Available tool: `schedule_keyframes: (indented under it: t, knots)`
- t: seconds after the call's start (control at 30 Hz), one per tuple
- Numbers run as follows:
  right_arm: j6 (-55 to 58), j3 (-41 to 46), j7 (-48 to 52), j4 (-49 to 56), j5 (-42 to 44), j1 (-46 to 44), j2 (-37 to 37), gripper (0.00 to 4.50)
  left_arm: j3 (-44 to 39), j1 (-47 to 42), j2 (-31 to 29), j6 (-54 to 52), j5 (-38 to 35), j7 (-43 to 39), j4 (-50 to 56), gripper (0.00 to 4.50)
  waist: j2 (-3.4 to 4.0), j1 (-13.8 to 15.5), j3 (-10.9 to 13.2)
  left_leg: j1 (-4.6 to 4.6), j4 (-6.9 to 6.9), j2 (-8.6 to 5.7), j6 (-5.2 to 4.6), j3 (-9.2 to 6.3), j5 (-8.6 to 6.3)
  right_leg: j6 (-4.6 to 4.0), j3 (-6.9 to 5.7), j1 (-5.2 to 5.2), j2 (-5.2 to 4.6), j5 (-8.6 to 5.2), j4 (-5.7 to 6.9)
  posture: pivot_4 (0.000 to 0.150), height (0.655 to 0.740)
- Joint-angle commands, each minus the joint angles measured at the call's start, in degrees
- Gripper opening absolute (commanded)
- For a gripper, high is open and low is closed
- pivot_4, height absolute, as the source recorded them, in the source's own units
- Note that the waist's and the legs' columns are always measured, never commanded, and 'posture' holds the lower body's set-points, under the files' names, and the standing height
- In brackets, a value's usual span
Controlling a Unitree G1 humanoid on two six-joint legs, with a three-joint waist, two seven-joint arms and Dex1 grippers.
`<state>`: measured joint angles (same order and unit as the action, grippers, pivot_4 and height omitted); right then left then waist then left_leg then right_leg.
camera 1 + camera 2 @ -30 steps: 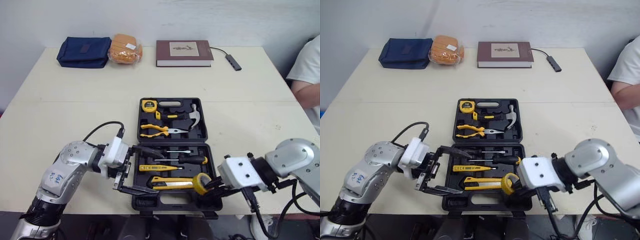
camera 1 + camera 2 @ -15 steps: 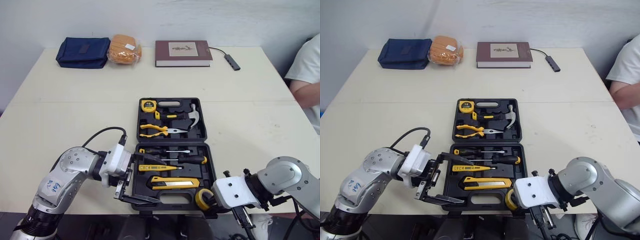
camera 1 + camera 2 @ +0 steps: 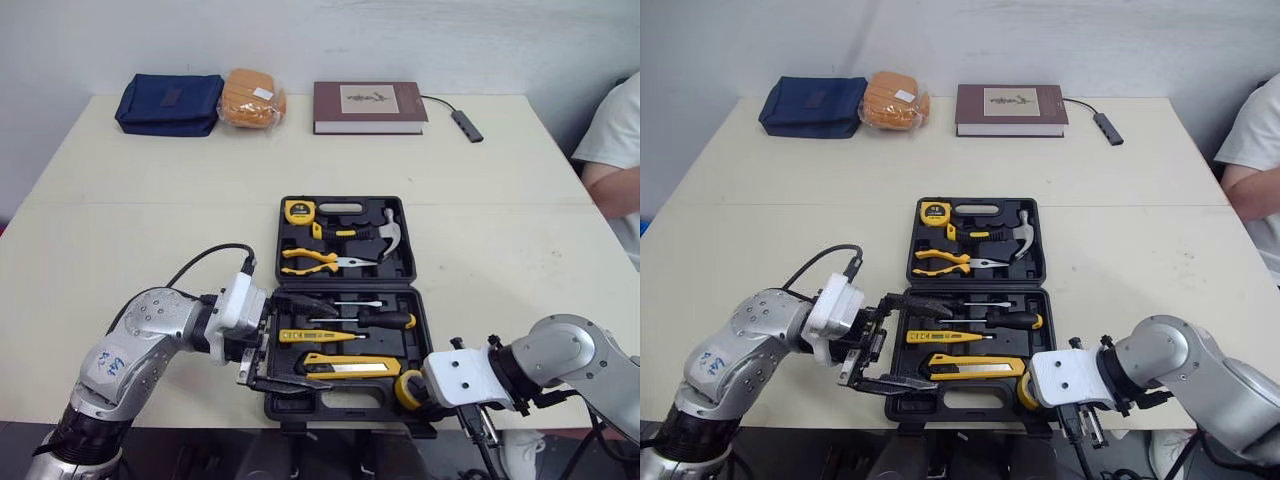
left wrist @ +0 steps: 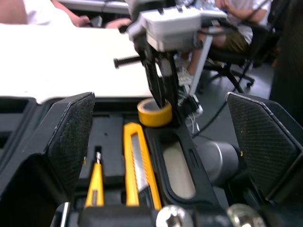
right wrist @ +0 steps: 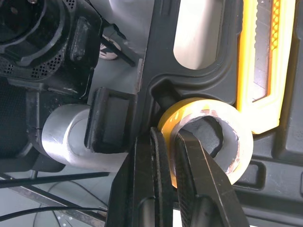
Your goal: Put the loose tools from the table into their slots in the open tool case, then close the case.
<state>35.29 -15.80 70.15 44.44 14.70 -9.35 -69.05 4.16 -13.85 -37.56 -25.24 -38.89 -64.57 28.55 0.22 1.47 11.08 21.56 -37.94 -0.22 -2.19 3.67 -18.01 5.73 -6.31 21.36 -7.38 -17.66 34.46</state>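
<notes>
Left gripper (image 3: 305, 345), spread wide, reaches over the open case's (image 3: 345, 402) near-left edge, while right gripper (image 5: 169, 135) pinches the tape (image 4: 154, 112) at its near-right corner; knife (image 3: 345, 368), screwdrivers (image 3: 385, 320), pliers (image 3: 310, 260) and hammer (image 3: 385, 232) sit slotted inside.

Wall: plain pale wall (image 3: 420, 35) behind the tabletop's far edge.
Tabletop: cream tabletop (image 3: 130, 230), with a seam running across its width.
Seating: black office chair (image 4: 239, 56) beside it.
Floor: grey floor (image 4: 265, 82).
Light: soft, even.
</notes>
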Motion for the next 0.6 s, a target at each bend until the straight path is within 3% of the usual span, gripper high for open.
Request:
schedule_keyframes:
  t: [0.03,0.3,0.33,0.47,0.6]
  knots:
    - [2.2,-2.1,-1.0,-0.6,-2.1,-0.1,0.1,0.05,-1.2,-0.1,-0.5,0.1,-1.1,0.0,1.6,4.5,0.0,0.0,0.0,0.0,0.0,0.0,0.0,0.0,0.0,0.0,0.0,0.0,0.0,0.0,0.0,0.15,0.74]
    - [3.3,-1.4,-0.2,0.1,0.1,-1.2,0.1,0.05,-1.0,0.6,-0.5,0.6,-0.4,0.1,1.8,4.5,-0.04,0.0,0.0,-0.02,0.0,0.0,0.0,0.0,0.0,0.0,-0.01,-0.02,0.0,0.0,-0.01,0.15,0.74]
    - [3.0,-0.8,-0.1,0.2,0.7,-1.5,0.6,0.93,-1.1,0.6,-0.4,0.7,-0.3,0.2,1.7,4.5,-0.05,0.0,0.0,-0.01,0.0,0.0,0.0,0.0,0.0,0.0,-0.01,-0.03,0.0,0.0,-0.02,0.15,0.74]
    - [4.9,2.6,3.0,1.8,6.2,-1.3,-0.9,2.63,-1.3,0.6,-0.6,1.2,-0.1,-0.3,1.0,4.5,-0.04,0.1,0.0,0.01,0.02,0.0,0.0,-0.02,-0.01,0.0,-0.02,0.0,0.0,0.0,-0.06,0.15,0.74]
    - [6.1,8.5,6.7,2.9,13.6,1.0,-2.9,2.63,-1.3,0.0,-1.1,1.0,-0.4,-1.0,0.3,4.5,-0.03,0.0,0.0,0.05,0.03,0.0,-0.01,-0.02,-0.02,0.0,-0.04,0.01,0.01,0.0,-0.11,0.15,0.74]
